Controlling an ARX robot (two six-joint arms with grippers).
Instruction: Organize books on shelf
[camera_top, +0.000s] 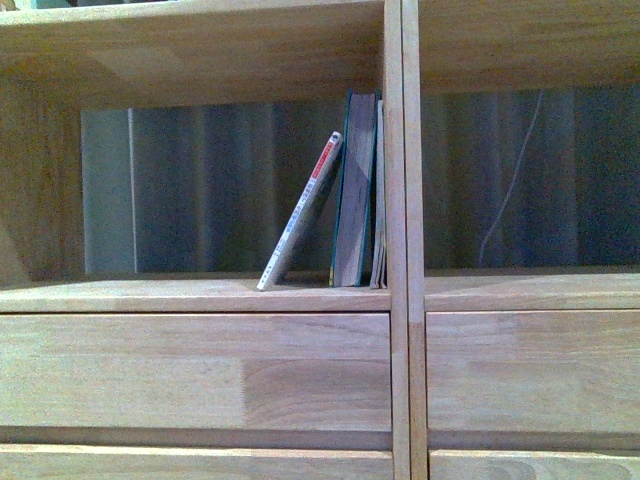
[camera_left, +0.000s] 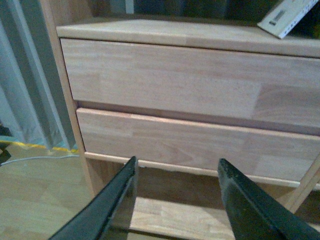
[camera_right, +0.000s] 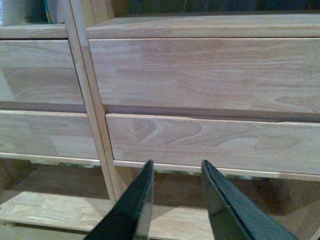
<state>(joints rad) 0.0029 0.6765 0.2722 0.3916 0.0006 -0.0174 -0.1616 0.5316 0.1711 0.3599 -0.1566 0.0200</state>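
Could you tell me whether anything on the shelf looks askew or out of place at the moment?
Yes: the thin white paperback is tilted, its top leaning against the teal book, which stands upright beside the pale booklet by the central divider. Nothing looks spilled or damaged.

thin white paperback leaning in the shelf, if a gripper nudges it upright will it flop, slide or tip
The thin white paperback looks slim, so probably light and somewhat bendy. It leans with its top against the teal book and its foot out on the smooth wooden shelf board, so the foot could slide outward. Once upright, it may tip back unless pressed against its neighbour.
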